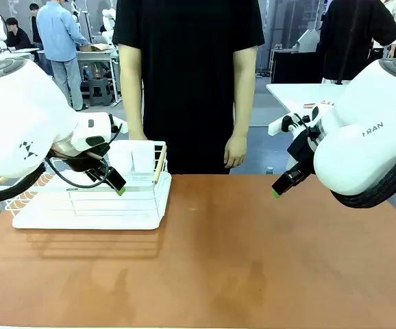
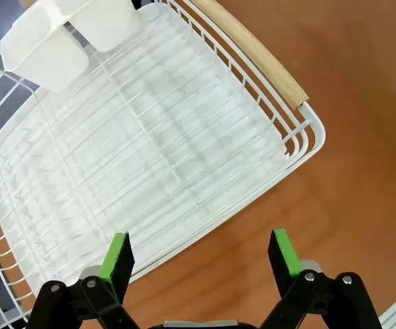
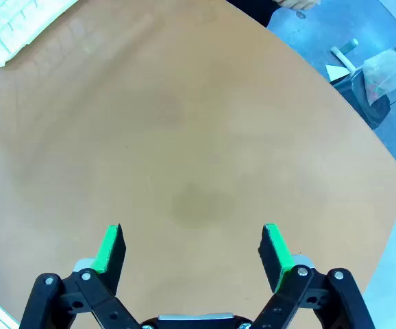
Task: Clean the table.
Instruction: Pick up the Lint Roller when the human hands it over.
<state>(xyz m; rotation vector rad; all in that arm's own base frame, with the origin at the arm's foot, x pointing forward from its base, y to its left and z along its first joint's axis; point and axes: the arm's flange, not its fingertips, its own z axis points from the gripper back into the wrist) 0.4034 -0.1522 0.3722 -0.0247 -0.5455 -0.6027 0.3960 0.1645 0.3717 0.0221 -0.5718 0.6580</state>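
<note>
The bench (image 1: 253,253) spans the lower half of the front view, reddish-brown and mostly bare. At its 10 o'clock corner sits a white wire rack (image 1: 81,221), with two white tubs (image 1: 133,156) at its far end and a wooden handle (image 1: 159,164) along its 3 o'clock side. A person stands at 12 o'clock, one hand (image 1: 235,151) hanging just beyond the far edge.

The left tool (image 2: 199,255) hovers above the rack's near corner, jaws wide apart and empty. The right tool (image 3: 192,248) hangs above the bare top toward 2 o'clock, jaws likewise apart and holding nothing. Under it lies a faint darker patch (image 3: 198,204).

The step in hand looks like the closing retreat, with the rack to stay where it is. To do it well, the left tool should probably rise clear of the rack before it draws away. A knock at one corner may tilt the rack and spill the tubs. The right tool could draw up and away too, well away from the person's hand.
</note>
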